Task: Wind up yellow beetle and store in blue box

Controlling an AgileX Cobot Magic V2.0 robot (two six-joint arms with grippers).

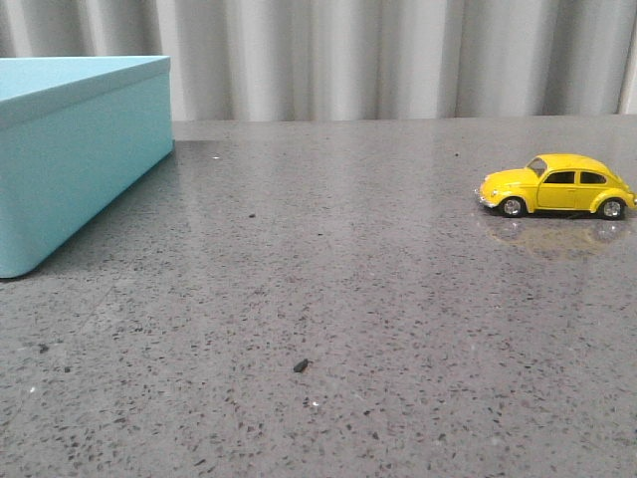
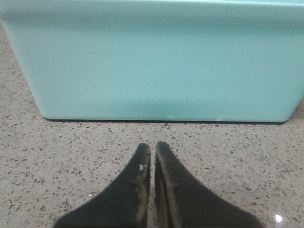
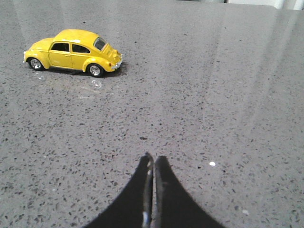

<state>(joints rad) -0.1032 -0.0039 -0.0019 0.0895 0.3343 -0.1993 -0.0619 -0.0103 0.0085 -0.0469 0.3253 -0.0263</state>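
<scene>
The yellow beetle (image 1: 555,185) stands on its wheels at the right of the grey table, side-on, nose to the left. In the right wrist view the yellow beetle (image 3: 73,52) sits well ahead of my right gripper (image 3: 153,158), which is shut and holds nothing. The blue box (image 1: 75,149) fills the far left of the front view. In the left wrist view the blue box (image 2: 161,61) stands as a wall a short way beyond my left gripper (image 2: 152,146), shut and empty, just above the table. Neither gripper shows in the front view.
The speckled grey stone table (image 1: 328,299) reflects light. A small dark speck (image 1: 300,365) lies near the front middle. Pleated grey curtains (image 1: 398,55) hang behind the table's far edge.
</scene>
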